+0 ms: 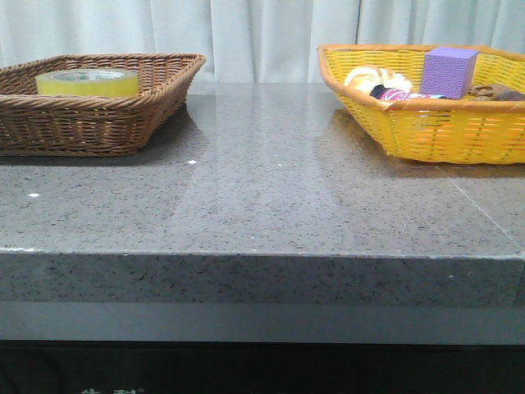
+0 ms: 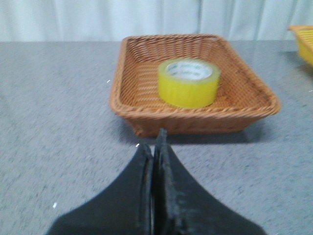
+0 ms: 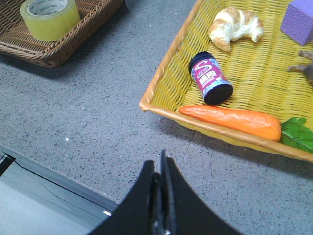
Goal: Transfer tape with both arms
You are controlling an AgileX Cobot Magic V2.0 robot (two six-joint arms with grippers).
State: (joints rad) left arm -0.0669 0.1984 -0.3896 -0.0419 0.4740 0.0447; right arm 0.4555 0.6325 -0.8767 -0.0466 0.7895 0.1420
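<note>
Two grippers show, one in each wrist view: the left gripper (image 2: 155,147) and the right gripper (image 3: 160,169), each with jaws clenched together on nothing, hovering over the grey tabletop (image 1: 262,189). Beyond them stand two baskets. The brown wicker basket (image 1: 164,98) holds one roll of tape (image 1: 88,81), lying flat. The yellow basket (image 1: 426,131) holds one purple block (image 1: 449,71). Only the right wrist view looks down into it, showing one carrot (image 3: 230,119), one dark jar (image 3: 210,78) on its side and one croissant (image 3: 234,27). The front view shows neither gripper.
</note>
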